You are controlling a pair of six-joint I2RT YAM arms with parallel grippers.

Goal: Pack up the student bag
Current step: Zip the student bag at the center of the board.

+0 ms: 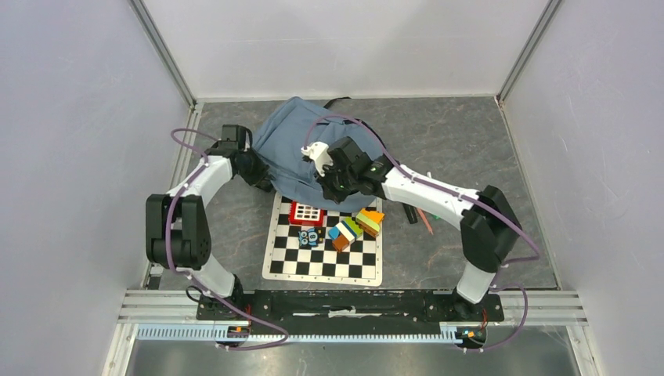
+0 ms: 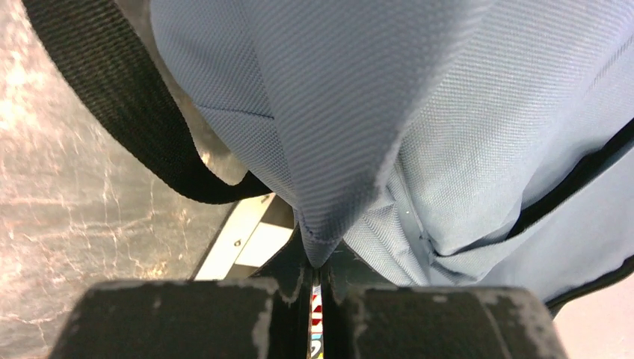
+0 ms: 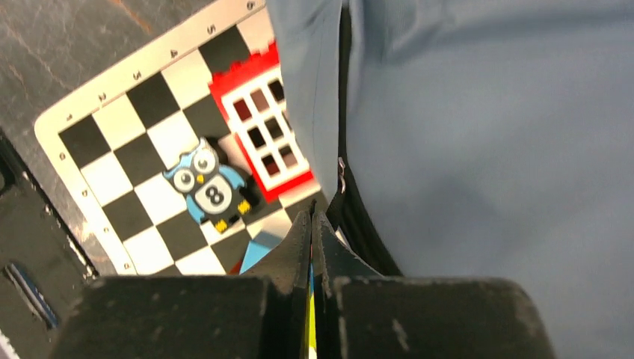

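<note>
The student bag (image 1: 301,137) is a dusty-blue backpack slumped at the back of the floor, its front edge lying over the top of the chessboard (image 1: 313,265). My left gripper (image 1: 265,182) is at the bag's left front corner. In the left wrist view it (image 2: 320,263) is shut on a pinched fold of the blue fabric (image 2: 374,112), with a black strap (image 2: 134,127) looping off to the left. My right gripper (image 1: 330,192) is at the bag's front middle. In the right wrist view it (image 3: 312,218) is shut with its tips beside the bag's black zipper trim (image 3: 345,194), and I see nothing between them.
On the chessboard (image 3: 112,149) lie a red window block (image 3: 262,127), a blue owl piece marked 8 (image 3: 208,187) and a cluster of coloured blocks (image 1: 356,227). Pens (image 1: 419,215) lie on the floor right of the board. Walls close in on three sides.
</note>
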